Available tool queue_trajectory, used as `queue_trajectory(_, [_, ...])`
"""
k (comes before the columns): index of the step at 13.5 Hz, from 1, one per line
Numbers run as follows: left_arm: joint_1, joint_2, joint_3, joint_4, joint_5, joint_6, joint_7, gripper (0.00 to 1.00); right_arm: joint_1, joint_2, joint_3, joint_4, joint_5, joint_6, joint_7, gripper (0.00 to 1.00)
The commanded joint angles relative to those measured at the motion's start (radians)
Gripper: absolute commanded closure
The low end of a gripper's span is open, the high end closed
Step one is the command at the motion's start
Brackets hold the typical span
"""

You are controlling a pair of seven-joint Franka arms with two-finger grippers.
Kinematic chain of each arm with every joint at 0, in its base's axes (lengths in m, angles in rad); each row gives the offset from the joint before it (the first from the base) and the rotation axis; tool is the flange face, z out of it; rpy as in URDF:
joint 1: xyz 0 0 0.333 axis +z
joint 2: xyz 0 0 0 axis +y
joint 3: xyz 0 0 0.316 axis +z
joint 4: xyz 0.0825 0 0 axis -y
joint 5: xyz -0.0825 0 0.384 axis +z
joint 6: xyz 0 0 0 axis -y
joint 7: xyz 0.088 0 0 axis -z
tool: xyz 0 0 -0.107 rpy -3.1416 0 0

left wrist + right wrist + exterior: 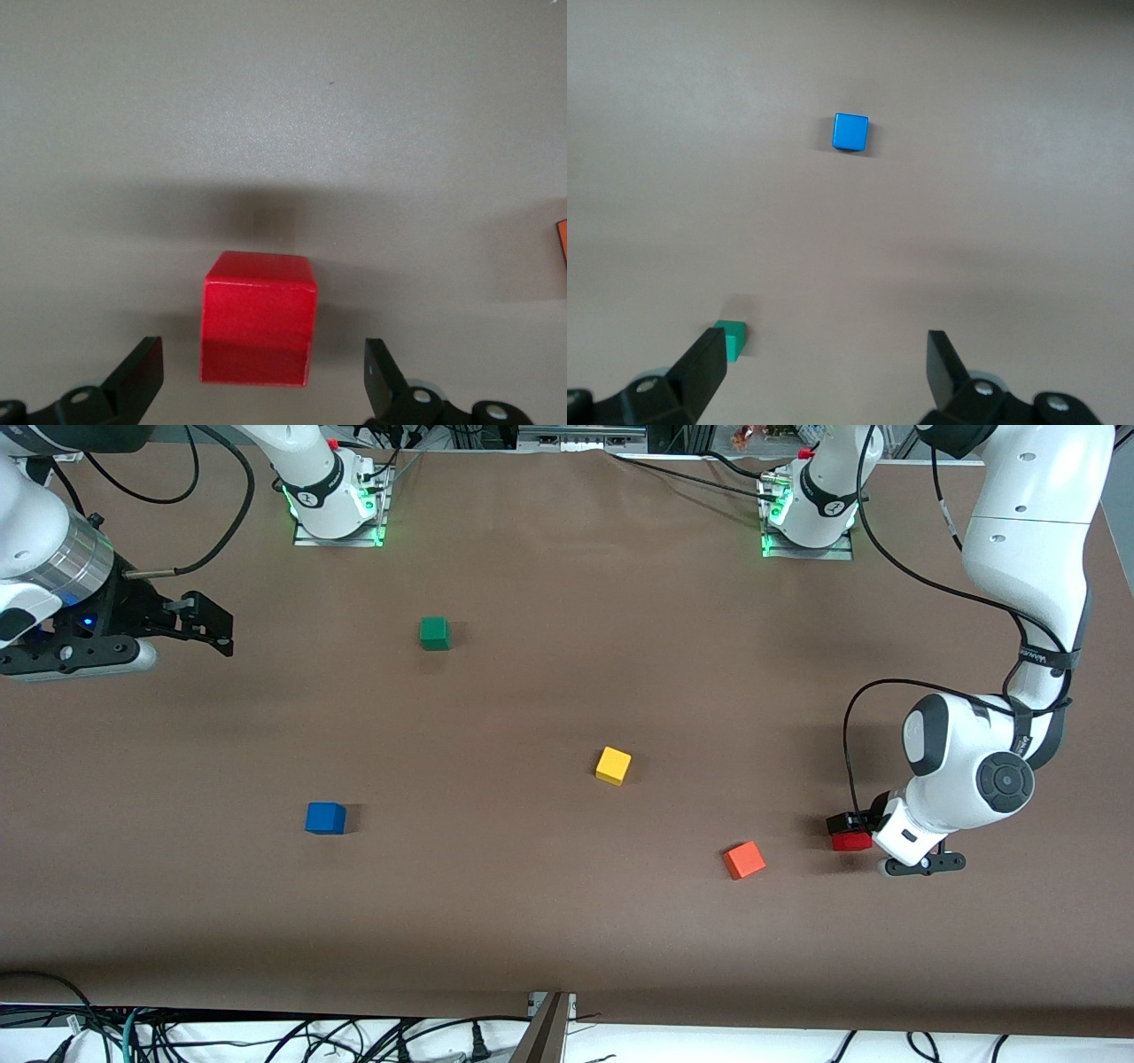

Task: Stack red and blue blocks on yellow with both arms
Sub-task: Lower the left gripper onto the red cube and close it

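Note:
The red block (pixel 852 841) sits on the table near the left arm's end. My left gripper (pixel 848 830) is low over it and open. In the left wrist view the red block (pixel 259 314) lies between the two fingers of the left gripper (pixel 261 379), with a gap on each side. The blue block (pixel 325 817) sits toward the right arm's end and also shows in the right wrist view (pixel 850 131). The yellow cube (pixel 613 765) sits near the table's middle. My right gripper (pixel 217 631) hangs open and empty above the table at the right arm's end; it also shows in the right wrist view (pixel 824 365).
An orange cube (pixel 744 860) lies between the yellow cube and the red block, nearer the front camera; its edge shows in the left wrist view (pixel 562 244). A green cube (pixel 434 633) sits farther from the camera, and it also shows in the right wrist view (pixel 732 339).

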Motion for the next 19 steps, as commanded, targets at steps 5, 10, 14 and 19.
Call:
queue_trajectory(5, [0.001,0.014,0.001,-0.018,0.022,0.069,-0.007,0.2,0.001,0.007,0.001,0.022,-0.011,-0.008,-0.013,0.0])
queue_trajectory(10, [-0.005,0.016,0.001,-0.017,0.022,0.069,-0.001,1.0,-0.01,0.008,-0.002,0.02,-0.002,0.006,-0.002,0.0])
queue_trajectory(14, [-0.038,-0.024,-0.005,0.035,0.02,0.015,-0.013,1.0,-0.002,0.044,0.0,0.014,0.006,0.068,-0.016,0.0])
queue_trajectory(19, [-0.218,-0.086,-0.017,0.216,0.007,-0.255,-0.026,1.0,-0.018,0.169,-0.003,0.017,-0.097,0.078,-0.063,0.0])
